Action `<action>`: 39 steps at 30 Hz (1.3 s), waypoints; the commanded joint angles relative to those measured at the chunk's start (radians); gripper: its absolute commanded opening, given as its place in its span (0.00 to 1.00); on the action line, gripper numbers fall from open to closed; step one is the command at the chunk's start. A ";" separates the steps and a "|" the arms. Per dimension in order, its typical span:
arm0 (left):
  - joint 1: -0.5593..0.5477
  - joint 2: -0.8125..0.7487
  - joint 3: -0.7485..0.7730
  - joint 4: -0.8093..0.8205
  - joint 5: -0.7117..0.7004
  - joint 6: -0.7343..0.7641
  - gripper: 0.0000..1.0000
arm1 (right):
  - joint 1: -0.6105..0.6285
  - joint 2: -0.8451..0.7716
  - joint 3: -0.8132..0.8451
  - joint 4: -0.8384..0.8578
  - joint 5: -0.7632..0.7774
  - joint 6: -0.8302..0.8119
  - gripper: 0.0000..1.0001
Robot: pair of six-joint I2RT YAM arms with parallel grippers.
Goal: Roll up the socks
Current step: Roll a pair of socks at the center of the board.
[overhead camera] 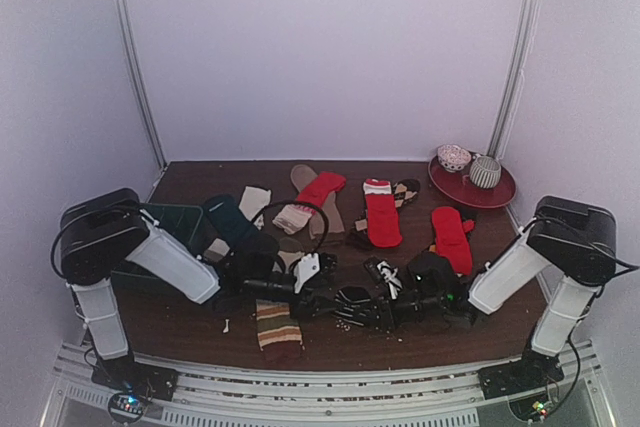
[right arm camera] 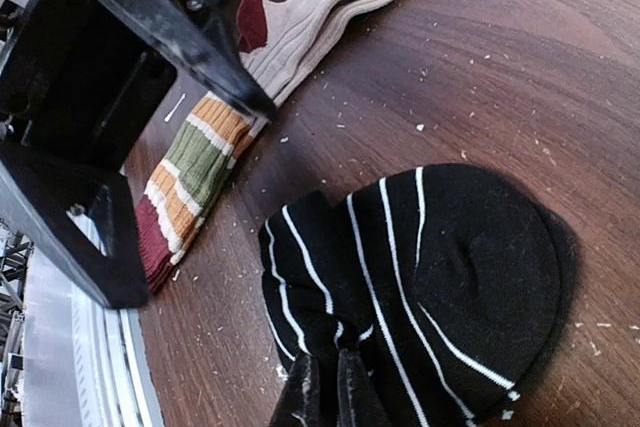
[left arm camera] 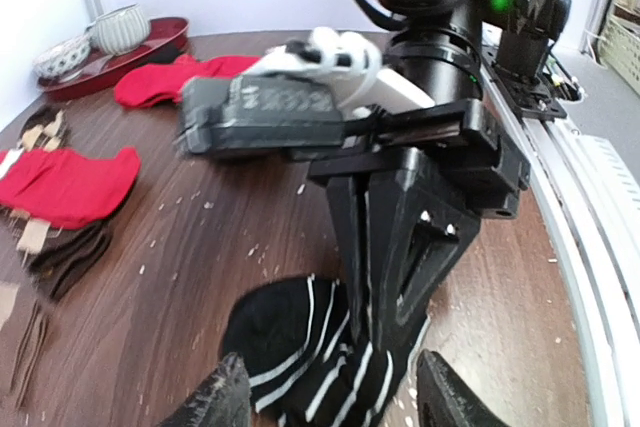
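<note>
A black sock with thin white stripes [right arm camera: 450,277] lies bunched into a rounded lump on the dark wood table near the front centre [overhead camera: 352,297]. My right gripper [right arm camera: 328,359] is shut, pinching a fold of that sock at its near edge. From the left wrist view, the right gripper's fingers [left arm camera: 375,247] stand upright, pressed together down into the sock [left arm camera: 290,342]. My left gripper [left arm camera: 335,397] is open, one fingertip on each side of the sock and holding nothing. The two grippers [overhead camera: 325,299] [overhead camera: 368,309] meet head-on over the sock.
A tan, green and maroon striped sock [right arm camera: 190,177] lies just left of the grippers, with a cream sock [right arm camera: 330,7] beyond it. Red socks [overhead camera: 382,215] [overhead camera: 452,237], a dark teal sock [overhead camera: 235,222], a green tray [overhead camera: 180,222] and a red plate with bowls [overhead camera: 498,192] lie further back.
</note>
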 commanded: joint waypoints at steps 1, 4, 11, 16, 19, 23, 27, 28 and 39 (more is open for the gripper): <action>0.003 0.087 0.065 0.040 0.067 0.086 0.56 | -0.004 0.063 -0.025 -0.284 -0.025 0.001 0.00; 0.003 0.123 0.062 0.052 0.081 0.085 0.55 | -0.009 0.063 -0.021 -0.296 -0.027 -0.006 0.00; 0.003 0.154 0.052 0.062 0.089 0.068 0.52 | -0.022 0.074 -0.011 -0.321 -0.038 -0.018 0.00; 0.003 0.176 0.064 0.035 0.097 0.066 0.39 | -0.030 0.078 -0.010 -0.323 -0.047 -0.015 0.00; 0.003 0.193 0.069 0.025 0.100 0.056 0.33 | -0.033 0.081 -0.013 -0.321 -0.051 -0.014 0.00; 0.001 0.214 0.071 0.022 0.097 0.044 0.41 | -0.035 0.085 -0.009 -0.323 -0.055 -0.017 0.00; -0.002 0.224 0.078 0.009 0.111 0.033 0.33 | -0.035 0.085 -0.010 -0.324 -0.055 -0.017 0.00; -0.002 0.226 0.082 0.001 0.112 0.029 0.26 | -0.035 0.084 -0.010 -0.324 -0.053 -0.017 0.00; -0.002 0.220 0.103 -0.261 0.044 -0.181 0.00 | -0.032 -0.088 -0.027 -0.317 0.044 -0.085 0.20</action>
